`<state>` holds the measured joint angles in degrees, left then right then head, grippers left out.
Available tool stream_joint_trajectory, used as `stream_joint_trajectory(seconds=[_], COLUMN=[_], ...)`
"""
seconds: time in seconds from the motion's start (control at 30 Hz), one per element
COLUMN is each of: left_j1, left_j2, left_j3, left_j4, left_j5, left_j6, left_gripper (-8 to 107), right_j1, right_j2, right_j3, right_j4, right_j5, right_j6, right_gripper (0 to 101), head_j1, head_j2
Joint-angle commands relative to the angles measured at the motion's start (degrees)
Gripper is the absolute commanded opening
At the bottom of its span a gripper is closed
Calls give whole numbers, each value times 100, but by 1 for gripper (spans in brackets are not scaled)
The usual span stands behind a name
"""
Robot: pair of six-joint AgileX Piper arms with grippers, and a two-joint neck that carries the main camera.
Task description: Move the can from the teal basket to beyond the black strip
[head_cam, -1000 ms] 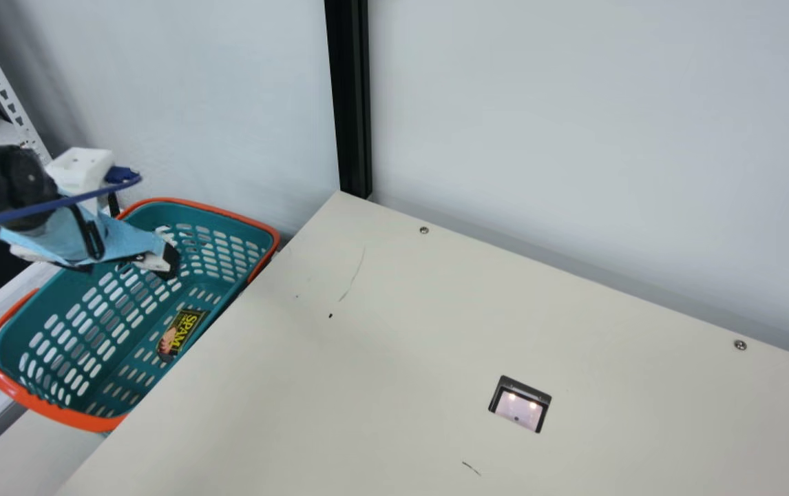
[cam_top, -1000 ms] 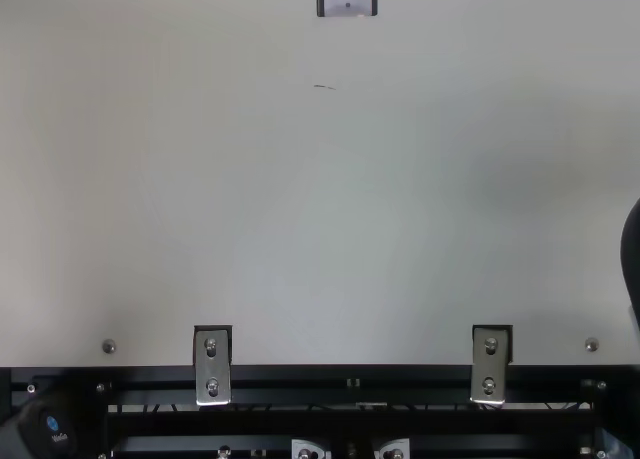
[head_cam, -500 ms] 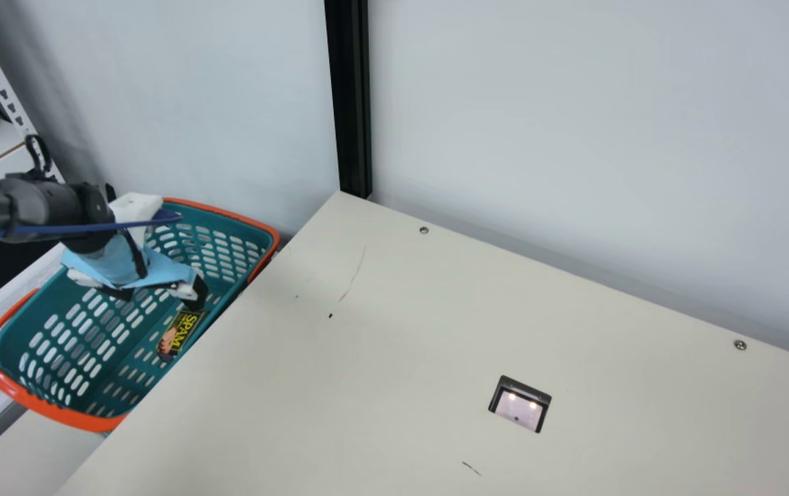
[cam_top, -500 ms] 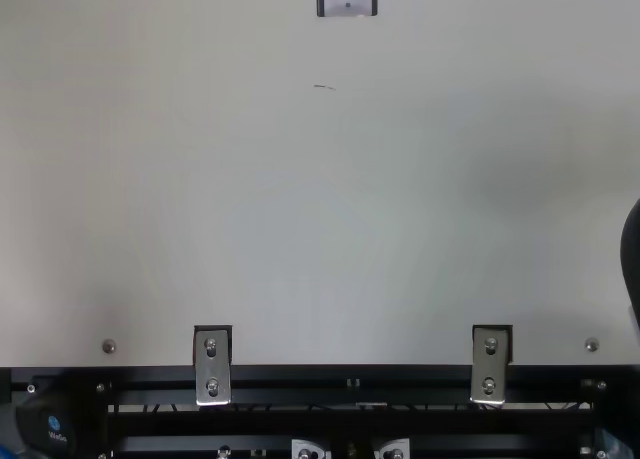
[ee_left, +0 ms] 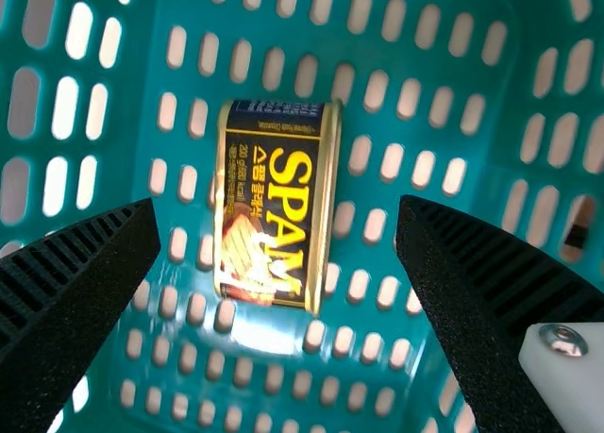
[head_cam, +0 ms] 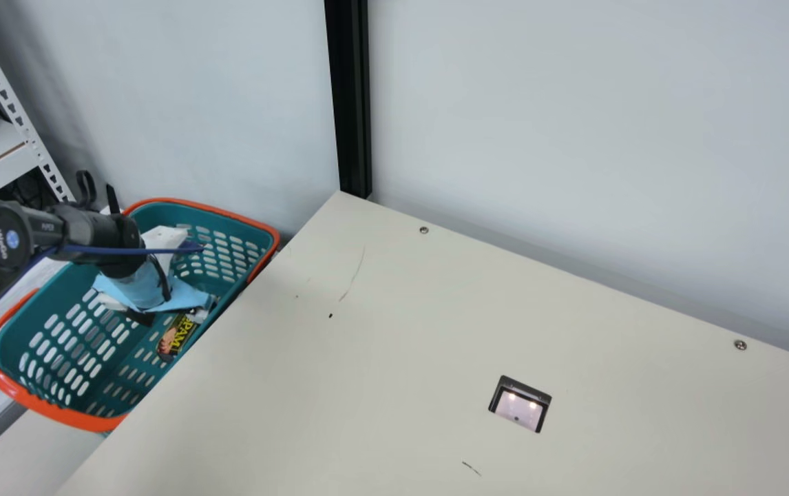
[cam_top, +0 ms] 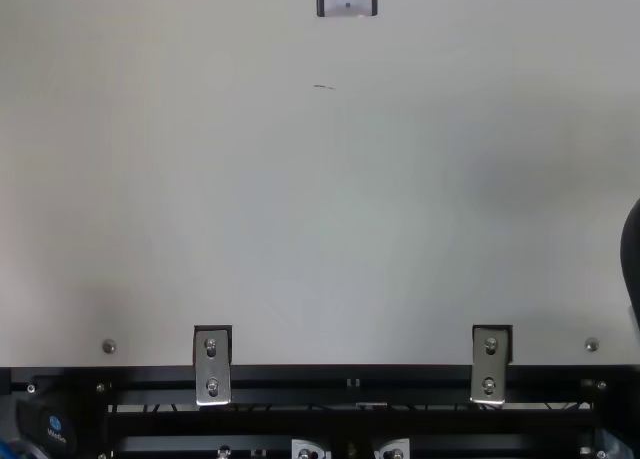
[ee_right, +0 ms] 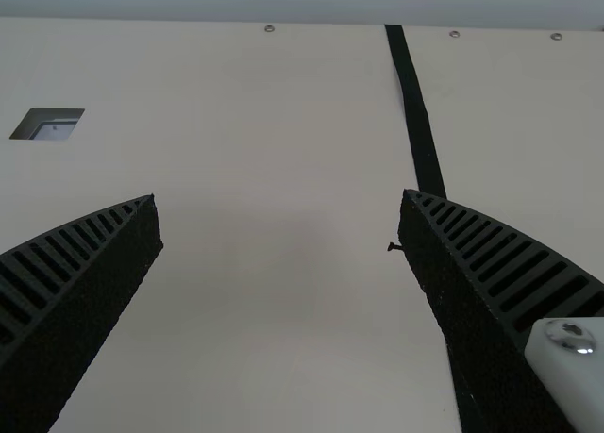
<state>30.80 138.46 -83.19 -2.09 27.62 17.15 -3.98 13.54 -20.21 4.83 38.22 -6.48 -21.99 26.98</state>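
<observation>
My left gripper (head_cam: 177, 313) is down inside the teal basket (head_cam: 78, 275) at the table's left, over the dark can with yellow lettering (head_cam: 175, 336) and partly covering it. In the left wrist view the can (ee_left: 274, 205) lies flat on the basket floor, between and beyond the wide-open fingers of my left gripper (ee_left: 278, 225), clear of both. My right gripper (ee_right: 281, 221) stands open above the table, nothing between its fingers. The black strip (ee_right: 418, 122) runs down the table, partly behind one finger.
A black post (head_cam: 350, 103) rises at the table's back corner against the pale wall. The basket's orange rim (head_cam: 57, 413) borders the cream table (head_cam: 367, 358), which has a rectangular cutout (head_cam: 520, 406). A white shelf frame (head_cam: 16, 117) stands at the back left.
The left arm has come forward and down into the basket, its gripper moving rightward in the main view to over the can. Basket and can have not moved.
</observation>
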Motion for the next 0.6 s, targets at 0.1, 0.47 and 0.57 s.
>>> stream_joint_trajectory(seconds=[0.1,0.47,0.57], left_j1=[60,92,68], left_j2=[323,909,1019], left_j3=[-319,-999,-1121], left_j4=[-58,-157,-155], left_j5=[34,282,322], left_j6=[151,347,367], left_gripper=[90,90,90], right_j1=[0,0,0], right_j2=[0,0,0], right_j3=[0,0,0], right_j4=[0,0,0], right_j5=[0,0,0], right_j6=[0,0,0], right_gripper=[101,101,101], head_j1=[-300,-300,-300], head_j2=[70,70,70])
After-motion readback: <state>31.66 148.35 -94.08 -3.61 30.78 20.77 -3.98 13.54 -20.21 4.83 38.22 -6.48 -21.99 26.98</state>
